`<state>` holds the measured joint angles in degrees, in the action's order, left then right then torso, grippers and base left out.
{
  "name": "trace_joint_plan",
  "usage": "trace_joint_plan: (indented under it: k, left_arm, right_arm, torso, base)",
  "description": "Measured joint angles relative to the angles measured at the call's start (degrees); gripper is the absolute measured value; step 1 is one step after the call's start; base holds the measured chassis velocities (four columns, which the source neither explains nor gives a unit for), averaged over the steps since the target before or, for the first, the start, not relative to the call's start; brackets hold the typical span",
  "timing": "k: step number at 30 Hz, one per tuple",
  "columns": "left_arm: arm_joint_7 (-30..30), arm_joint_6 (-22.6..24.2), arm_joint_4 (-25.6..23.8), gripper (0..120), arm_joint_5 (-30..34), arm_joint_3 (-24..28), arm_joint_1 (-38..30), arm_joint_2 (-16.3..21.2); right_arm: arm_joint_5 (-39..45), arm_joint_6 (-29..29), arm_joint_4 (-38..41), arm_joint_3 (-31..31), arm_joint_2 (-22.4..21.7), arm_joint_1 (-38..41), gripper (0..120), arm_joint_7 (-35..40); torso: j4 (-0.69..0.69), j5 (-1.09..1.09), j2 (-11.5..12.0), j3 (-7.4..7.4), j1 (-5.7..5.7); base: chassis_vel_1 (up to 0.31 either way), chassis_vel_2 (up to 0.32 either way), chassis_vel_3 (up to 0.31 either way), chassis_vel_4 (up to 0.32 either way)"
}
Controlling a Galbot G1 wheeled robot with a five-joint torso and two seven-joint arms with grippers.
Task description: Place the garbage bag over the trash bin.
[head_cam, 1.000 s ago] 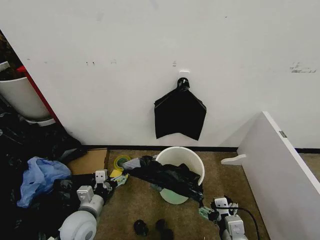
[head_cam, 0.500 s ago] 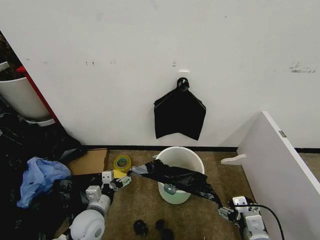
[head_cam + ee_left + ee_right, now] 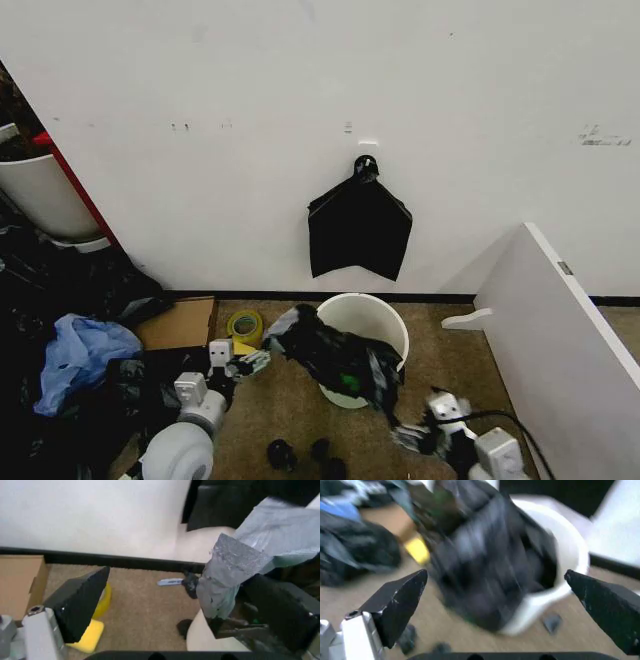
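The trash bin (image 3: 385, 318), a cream-white bucket, stands on the brown carpet against the wall. The black garbage bag (image 3: 335, 358) hangs from one finger of my left gripper, in front of and over the bin, one end sticking out to the left. My left gripper (image 3: 250, 362) sits just left of that end with its fingers spread open. In the left wrist view the bag (image 3: 240, 558) hangs close against one finger, with the bin's wall (image 3: 200, 645) below it. My right gripper (image 3: 410, 435) is low at the bin's front right, open, and the bag (image 3: 485, 562) and bin (image 3: 565, 555) lie ahead of it, apart from its fingers.
A flat black pack (image 3: 360, 235) hangs on a wall hook above the bin. A white board (image 3: 560, 340) leans at the right. A tape roll (image 3: 243, 324), cardboard (image 3: 180, 322), a blue bag (image 3: 75, 355) and dark clutter fill the left. Small black items (image 3: 300, 455) lie on the carpet.
The bag was stretched from the left gripper to the right gripper; now it hangs from the left gripper, its right end loose. The right gripper has moved left, with the bag's end off it.
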<state>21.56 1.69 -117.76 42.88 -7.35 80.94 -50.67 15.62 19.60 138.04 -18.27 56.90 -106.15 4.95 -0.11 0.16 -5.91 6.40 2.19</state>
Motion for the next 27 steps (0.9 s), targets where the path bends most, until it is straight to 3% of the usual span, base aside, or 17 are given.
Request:
trace_joint_plan:
  k: [1,4,7,8,9,11,16,20,27]
  left_arm:
    - [0.0,0.0,0.0,100,0.0,0.0,0.0,0.0]
    - [-1.1,-0.5,-1.4,100,1.3,-1.0,0.5,1.0]
    - [-3.4,-2.0,-2.5,100,6.7,-2.2,0.7,1.5]
    - [-3.4,-2.0,-2.5,100,6.7,-2.2,0.7,1.5]
    - [-4.5,-2.3,-3.2,100,11.8,-2.6,0.6,1.6]
    - [-5.2,-2.3,-3.4,100,16.0,-2.9,0.4,1.4]
    - [-6.1,-2.1,-2.5,100,15.6,-2.9,-0.1,1.6]
    - [-7.9,-3.0,-0.4,100,7.3,-1.1,0.0,1.7]
    - [-10.9,-5.4,1.6,100,1.6,-0.5,0.0,2.3]
  right_arm:
    - [0.0,0.0,0.0,0.0,0.0,0.0,100,0.0]
    - [-0.2,-7.3,-0.6,-1.4,-0.4,-1.2,100,-5.7]
    - [2.6,-16.0,-2.1,-3.5,-0.5,-2.0,100,-11.8]
    - [2.6,-16.0,-2.1,-3.5,-0.5,-2.0,100,-11.8]
    - [5.6,-21.9,-3.4,-4.3,-0.2,-1.8,100,-14.9]
    - [8.1,-24.8,-3.8,-4.3,0.3,-1.1,100,-15.3]
    - [9.8,-22.2,-2.6,-3.1,0.8,0.8,100,-9.2]
    - [11.0,-9.7,-1.6,-1.2,-0.5,8.2,100,0.2]
    - [15.8,-3.2,-0.3,-2.6,-5.5,12.2,100,-1.8]
  torso:
    - [0.0,0.0,0.0,0.0,0.0]
    - [0.0,0.0,0.0,0.0,0.0]
    - [-0.01,-0.01,0.0,0.0,0.0]
    - [-0.01,-0.01,0.0,0.0,0.0]
    - [-0.01,0.0,0.0,0.0,0.0]
    - [-0.01,0.0,0.0,0.0,0.0]
    - [-0.01,-0.02,0.0,0.0,0.0]
    - [-0.01,0.0,0.0,0.0,0.0]
    - [-0.01,-0.01,0.0,0.0,0.0]
  base:
    - [0.0,0.0,0.0,0.0]
    - [0.0,0.0,0.0,0.0]
    - [0.0,0.0,0.0,0.0]
    - [0.0,0.0,0.0,0.0]
    - [0.0,0.0,0.0,0.0]
    - [0.0,0.0,0.0,0.0]
    - [0.0,0.0,0.0,0.0]
    - [0.0,0.0,0.0,0.0]
    - [0.0,0.0,0.0,0.0]
